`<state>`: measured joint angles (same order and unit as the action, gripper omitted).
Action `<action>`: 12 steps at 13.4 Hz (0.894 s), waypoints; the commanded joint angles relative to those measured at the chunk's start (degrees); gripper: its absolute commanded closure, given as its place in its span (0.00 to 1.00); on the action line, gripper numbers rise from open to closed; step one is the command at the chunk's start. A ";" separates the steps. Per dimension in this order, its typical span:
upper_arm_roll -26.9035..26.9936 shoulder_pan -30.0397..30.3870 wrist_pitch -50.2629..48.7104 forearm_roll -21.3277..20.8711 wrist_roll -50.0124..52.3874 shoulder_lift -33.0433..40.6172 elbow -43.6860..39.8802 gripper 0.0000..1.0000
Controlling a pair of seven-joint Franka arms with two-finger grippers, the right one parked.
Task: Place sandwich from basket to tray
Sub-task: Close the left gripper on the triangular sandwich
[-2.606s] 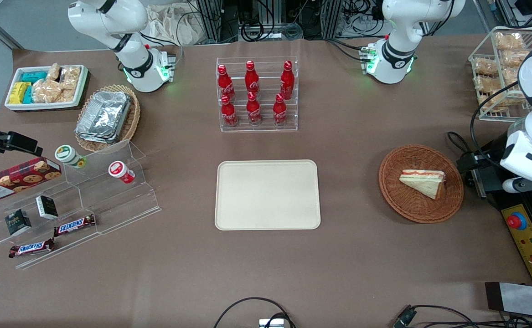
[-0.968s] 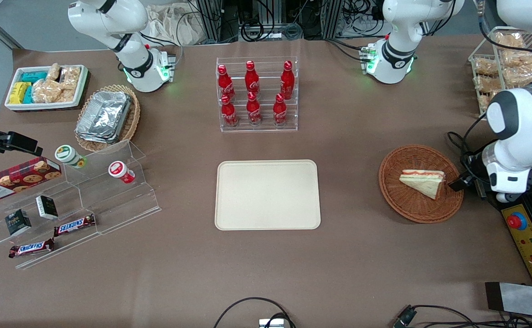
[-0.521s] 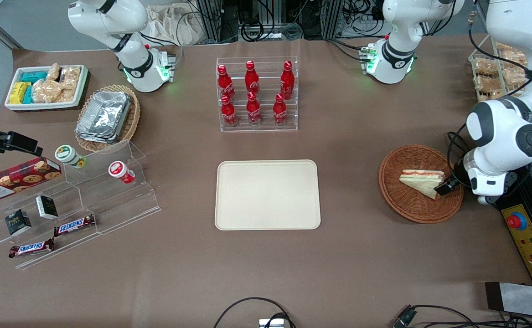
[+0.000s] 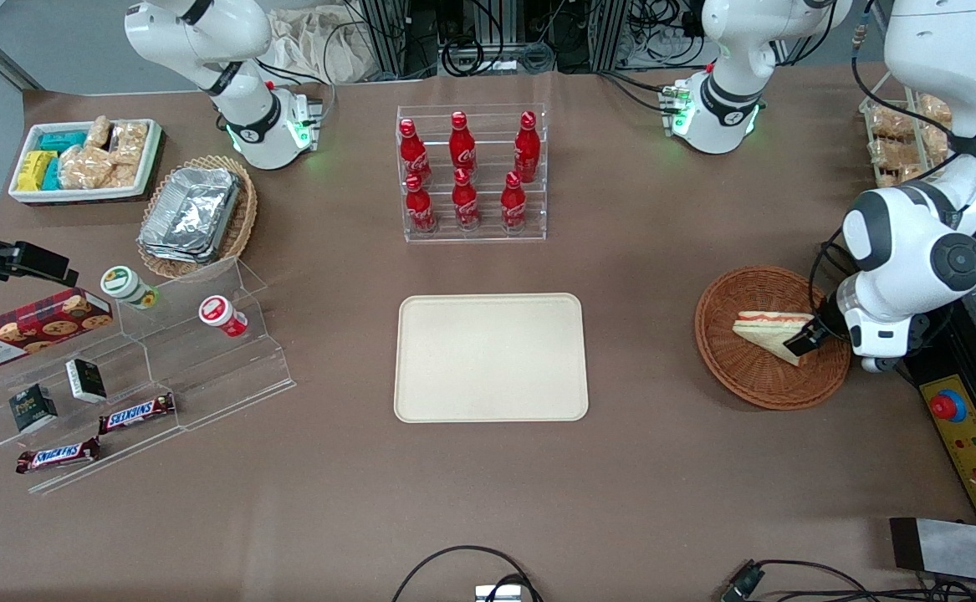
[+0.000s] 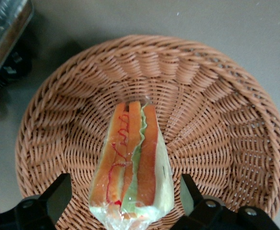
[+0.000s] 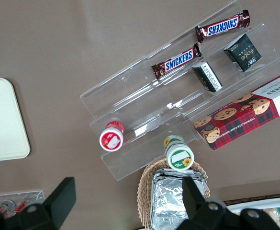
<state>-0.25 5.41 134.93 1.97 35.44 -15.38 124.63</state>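
The brown table (image 4: 663,468) carries the cream tray (image 4: 491,358) at its middle, bare. Farther from the front camera stands a clear rack of red bottles (image 4: 471,171). Toward the working arm's end sits the wicker basket (image 4: 755,380), holding the wrapped sandwich (image 5: 132,165). The gripper (image 5: 125,203) hangs over it, fingers (image 5: 58,194) spread wide either side of the wedge, not touching.

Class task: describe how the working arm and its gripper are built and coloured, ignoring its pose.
The working arm has glossy white rounded shells with dark grey joint caps and black bands, and black cables run along it. Its base is out of view. The gripper has two black wedge-shaped fingers on a black body.
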 commanded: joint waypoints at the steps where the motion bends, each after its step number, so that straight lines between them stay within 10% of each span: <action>1: -0.10 -0.23 0.68 0.75 0.86 -1.57 0.44 0.00; 4: -0.10 -0.23 0.16 0.67 0.24 -2.10 0.09 0.11; 7: -0.10 -0.14 -3.08 0.67 0.68 -2.90 -2.80 0.83; 12: 0.08 0.21 -23.10 -0.21 -5.63 -4.39 -17.11 1.00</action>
<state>-0.22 5.47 118.61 2.19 32.12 -17.89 114.88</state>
